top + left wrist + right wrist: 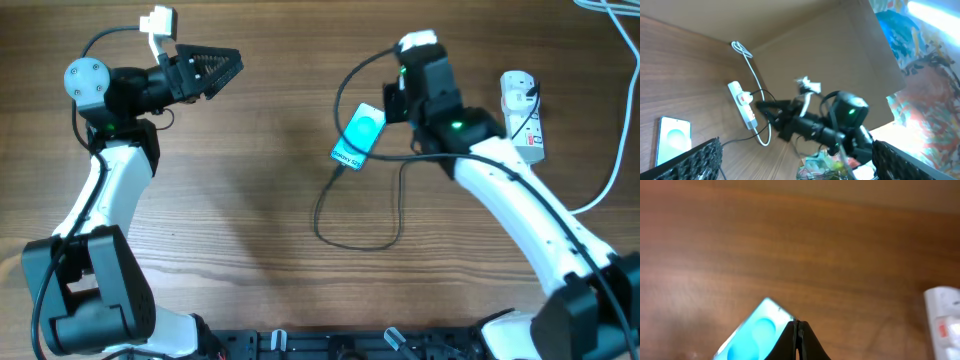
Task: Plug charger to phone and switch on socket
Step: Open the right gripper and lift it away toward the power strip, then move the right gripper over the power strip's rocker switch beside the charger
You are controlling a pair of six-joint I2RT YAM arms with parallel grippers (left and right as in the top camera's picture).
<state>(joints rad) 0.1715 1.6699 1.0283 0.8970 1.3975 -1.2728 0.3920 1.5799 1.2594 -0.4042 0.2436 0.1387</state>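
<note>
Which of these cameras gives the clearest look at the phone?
The overhead view: the whole phone shows, tilted, turquoise screen up. The left wrist view catches the phone small at its lower-left edge. The right wrist view shows only a blurred part behind the shut right gripper.

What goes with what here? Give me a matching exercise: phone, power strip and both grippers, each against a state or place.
Things:
1. phone
2. power strip
3. left gripper
4. right gripper

Descriptions:
A. jaws shut
B. far right in the overhead view
C. jaws wide open
D. turquoise screen, near the middle of the overhead view

Pairs: 1-D, 2-B, 3-C, 4-A
</note>
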